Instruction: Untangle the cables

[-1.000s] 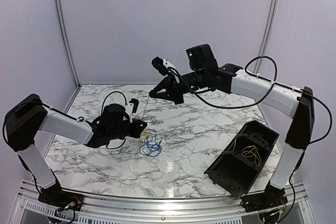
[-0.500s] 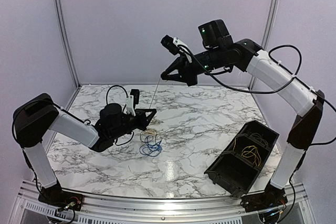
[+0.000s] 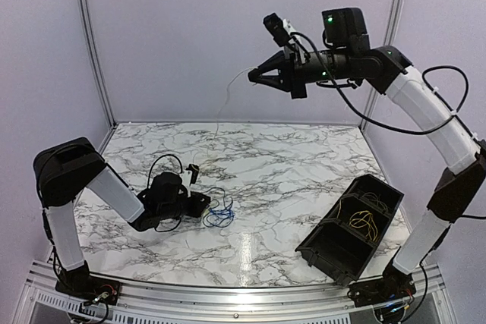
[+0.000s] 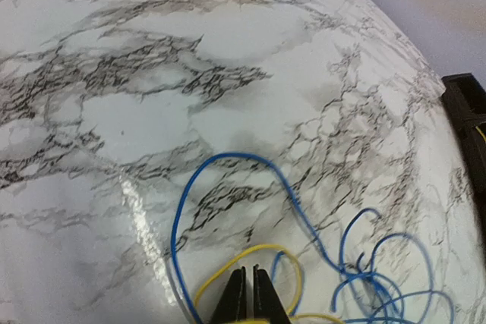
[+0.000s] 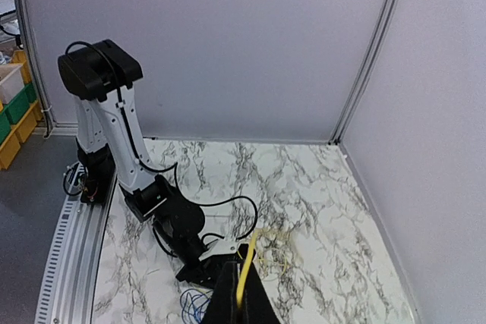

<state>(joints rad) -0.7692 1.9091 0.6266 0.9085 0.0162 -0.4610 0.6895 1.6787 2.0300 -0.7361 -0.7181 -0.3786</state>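
The left gripper (image 3: 202, 202) (image 4: 248, 272) lies low on the white marble-patterned table (image 3: 304, 172). Its black jaws are slightly apart at the tips, and whether they pinch a strand I cannot tell. The tangle of thin blue and yellow cables (image 3: 220, 212) (image 4: 357, 278) lies on the table right at those tips: a yellow loop arches round them, and blue loops spread ahead and to their right. High above and to the right of the left gripper, the right gripper (image 3: 253, 77) (image 5: 240, 282) is clamped on a single thin yellow cable (image 5: 247, 257) that hangs slack below it. Far right of the left gripper stands a black plastic bin (image 3: 326, 252).
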